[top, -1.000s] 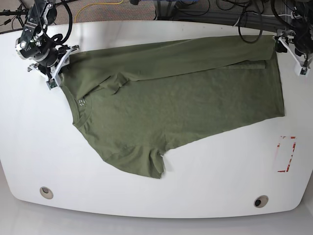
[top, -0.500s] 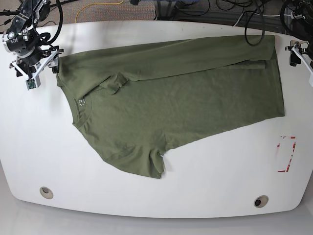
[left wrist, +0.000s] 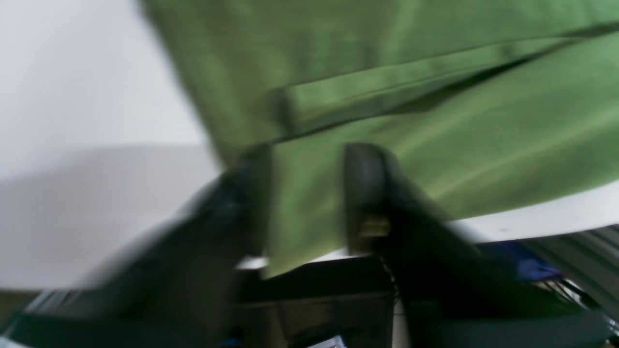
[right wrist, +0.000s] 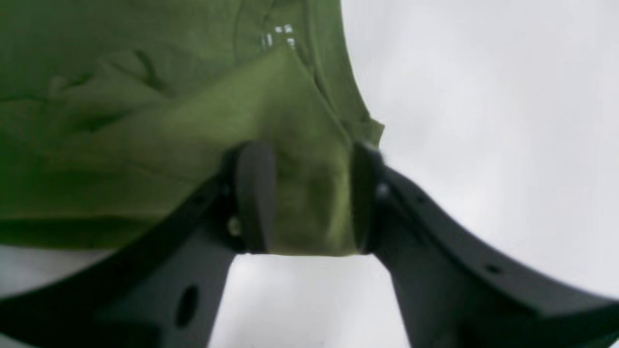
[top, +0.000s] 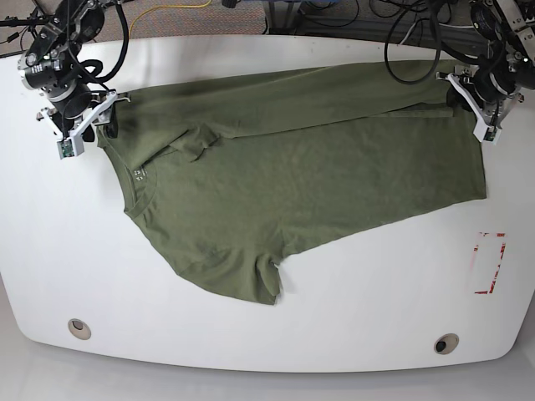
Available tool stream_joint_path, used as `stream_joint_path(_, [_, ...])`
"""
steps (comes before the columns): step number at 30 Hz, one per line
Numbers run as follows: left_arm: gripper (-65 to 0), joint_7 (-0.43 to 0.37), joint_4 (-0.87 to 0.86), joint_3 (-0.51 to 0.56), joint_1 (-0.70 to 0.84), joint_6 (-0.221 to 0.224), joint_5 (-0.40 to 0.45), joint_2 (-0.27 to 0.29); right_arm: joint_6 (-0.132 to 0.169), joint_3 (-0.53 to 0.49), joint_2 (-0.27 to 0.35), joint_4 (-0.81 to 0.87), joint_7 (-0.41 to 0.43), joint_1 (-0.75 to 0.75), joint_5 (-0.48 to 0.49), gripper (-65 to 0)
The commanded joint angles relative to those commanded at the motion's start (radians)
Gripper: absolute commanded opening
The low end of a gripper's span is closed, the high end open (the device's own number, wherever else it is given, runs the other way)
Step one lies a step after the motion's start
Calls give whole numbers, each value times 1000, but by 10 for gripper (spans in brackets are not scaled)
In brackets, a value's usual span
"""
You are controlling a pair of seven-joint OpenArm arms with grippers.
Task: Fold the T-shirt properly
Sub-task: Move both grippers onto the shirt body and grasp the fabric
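Observation:
The olive-green T-shirt (top: pixel 301 175) lies spread on the white table (top: pixel 351 301), its far edge folded over and its collar label (top: pixel 138 174) at the left. My left gripper (top: pixel 470 98) is at the shirt's far right corner. In the left wrist view (left wrist: pixel 309 193) its jaws stand apart with the shirt's edge (left wrist: pixel 435 121) between them; that view is blurred. My right gripper (top: pixel 90 125) is at the far left shoulder corner. In the right wrist view (right wrist: pixel 309 193) its jaws stand apart around a fold of the shirt (right wrist: pixel 169 121), near the label (right wrist: pixel 278 36).
A red-marked rectangle (top: pixel 489 263) is on the table at the right. Two round holes (top: pixel 79 327) (top: pixel 445 343) sit near the front edge. Cables (top: pixel 418 42) hang behind the far edge. The table's edge (left wrist: pixel 532 212) runs close to my left gripper.
Half a second ago both grippers were out beyond the shirt's far corners. Both have moved back in, and cloth now lies between their jaws. The shirt has not shifted.

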Motion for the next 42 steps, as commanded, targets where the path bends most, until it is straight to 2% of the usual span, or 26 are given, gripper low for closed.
stream_joint_path(3, [-581,-2,-2,40,-2,0,81,0,0,-3,-2,-52,11,6,-34,-568])
stream_joint_path(7, [-581,-2,-2,120,-21,-5,201,-5,0,-46,28,-147,80,5,-37,-561])
stream_joint_path(14, [-581,-3,-80,230,-91,-6,288,-17,0,-54,46,-262,153,-6,-40,-566])
stream_joint_path(18, [-581,-20,-196,278,-147,-6,296,-55,0,-52,55,-273,195,-54,-38,-568])
stream_joint_path(26, [-579,-78,-356,319,-209,-6,298,-110,0,-44,52,-272,201,-161,-31,-569])
stream_joint_path(33, [-579,-77,-361,319,-213,-8,295,-138,0,46,-2,-224,201,-227,-32,-569])
stream_joint_path(39, [-579,-72,-304,319,-213,-9,292,-160,0,46,-51,-103,192,-276,-35,-569])
stream_joint_path(42, [-575,-57,-255,319,-213,-9,292,-158,0,46,-58,-43,146,-293,-35,-566])
